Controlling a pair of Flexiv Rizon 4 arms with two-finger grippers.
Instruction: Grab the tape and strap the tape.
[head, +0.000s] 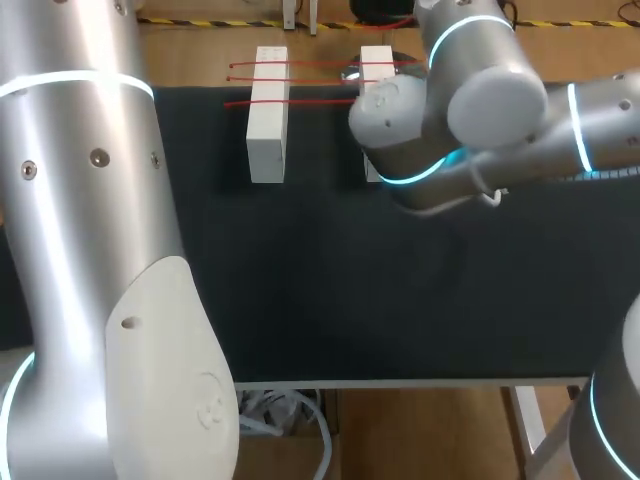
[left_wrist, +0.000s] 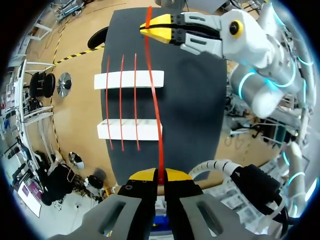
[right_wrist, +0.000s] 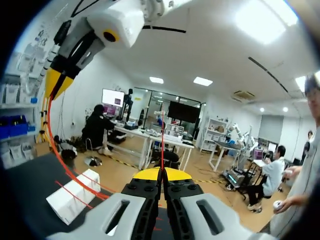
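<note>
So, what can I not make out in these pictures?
Head view: the right gripper is hidden behind the right arm, which also covers most of one block. The left gripper is not seen, behind the left arm or off the edge.
Right wrist view: one block is not seen, likely behind the gripper.

Red tape (left_wrist: 155, 100) taut between left hand (left_wrist: 161, 174) and right hand (left_wrist: 151, 31), over white blocks (left_wrist: 129, 79)

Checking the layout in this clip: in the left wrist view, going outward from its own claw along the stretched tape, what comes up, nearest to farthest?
Left claw shut on the red tape → nearer white block → farther white block → right claw gripping the tape's other end.
</note>
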